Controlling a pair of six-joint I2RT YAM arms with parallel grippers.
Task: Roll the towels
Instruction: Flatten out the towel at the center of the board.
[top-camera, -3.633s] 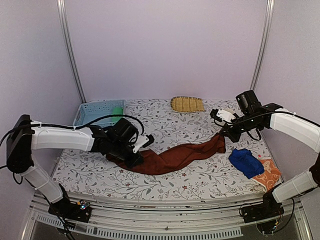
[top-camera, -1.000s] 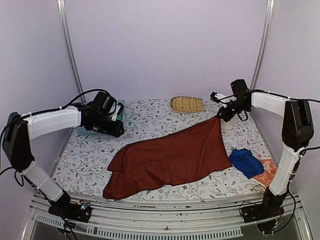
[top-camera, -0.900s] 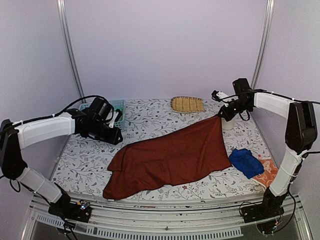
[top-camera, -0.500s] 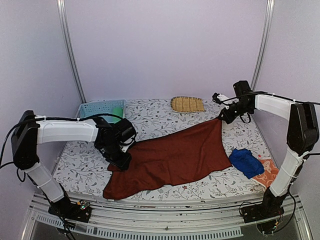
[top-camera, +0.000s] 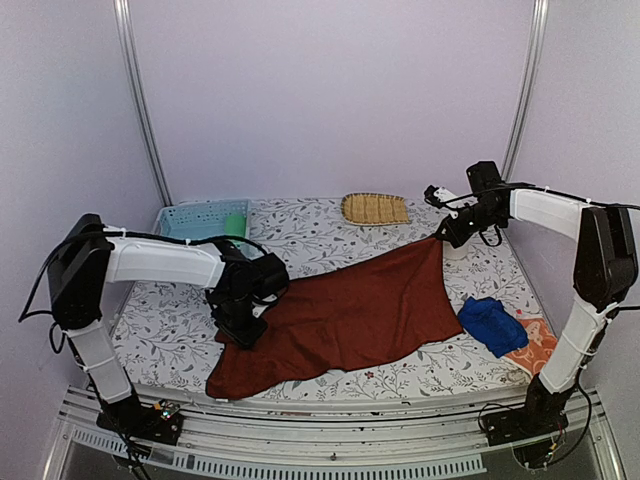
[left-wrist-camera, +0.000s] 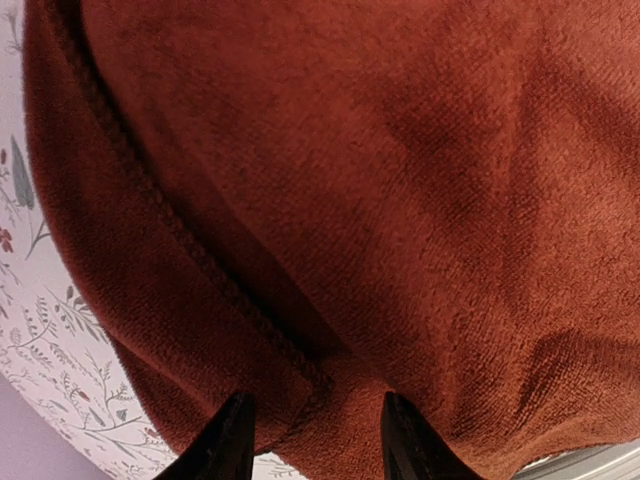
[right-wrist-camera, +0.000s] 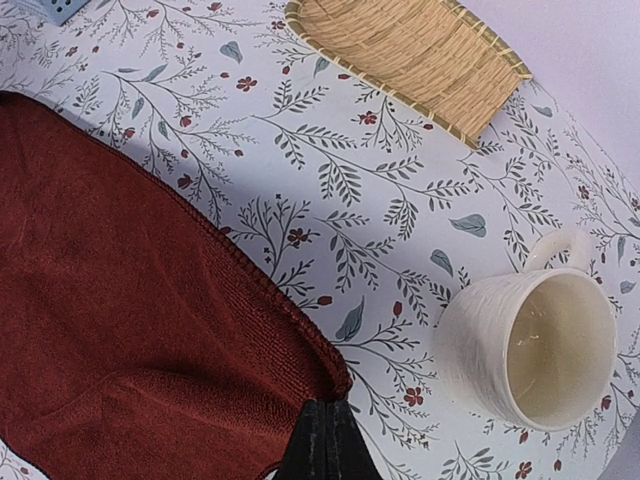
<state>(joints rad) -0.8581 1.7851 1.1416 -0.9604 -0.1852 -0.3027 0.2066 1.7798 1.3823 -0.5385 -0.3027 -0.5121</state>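
Note:
The dark reddish-brown towel (top-camera: 350, 315) lies spread flat across the middle of the table. My right gripper (top-camera: 446, 236) is shut on its far right corner, and the right wrist view shows the closed fingertips (right-wrist-camera: 328, 425) pinching the hemmed corner (right-wrist-camera: 300, 330). My left gripper (top-camera: 240, 328) is down on the towel's left edge. In the left wrist view it (left-wrist-camera: 315, 445) is open, its jaws straddling a hemmed fold of the towel (left-wrist-camera: 330, 200). The royal blue towel (top-camera: 490, 322) lies crumpled at the right, on the orange towel (top-camera: 537, 347). The bright green towel (top-camera: 235, 220) sits in the basket.
The pale blue perforated basket (top-camera: 190, 217) stands at the back left. The yellow straw tray (top-camera: 374, 208) is at the back centre and also shows in the right wrist view (right-wrist-camera: 410, 55). A white cup (right-wrist-camera: 525, 345) stands just right of the held corner.
The bunched brown towel has been spread flat. My left arm let go, then came down onto the towel's left edge. My right gripper has kept its corner.

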